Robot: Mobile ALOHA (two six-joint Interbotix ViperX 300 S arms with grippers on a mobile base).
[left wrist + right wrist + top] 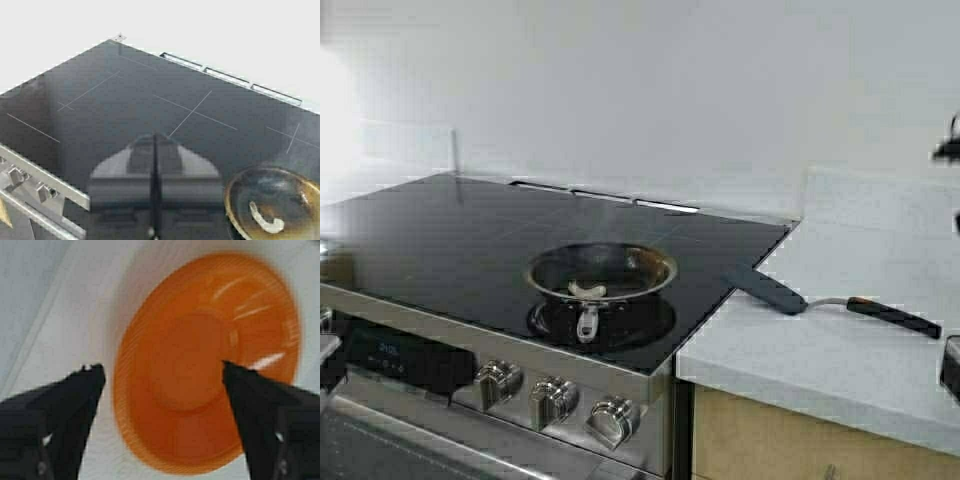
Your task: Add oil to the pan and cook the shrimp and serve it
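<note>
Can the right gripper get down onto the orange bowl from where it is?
Probably yes. The right gripper hangs open above the orange bowl, one finger on each side of it, and nothing lies between them on the white counter.

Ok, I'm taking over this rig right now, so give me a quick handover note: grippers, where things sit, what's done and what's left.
Left gripper: shut, empty, held up in front of the stove.
Right gripper: open, empty, over the orange bowl on the counter.
The shrimp lies in the pan on the burner.
The spatula rests across the stove edge and counter.
The oil is not in view.
Left: finish cooking, then serve the shrimp.
</note>
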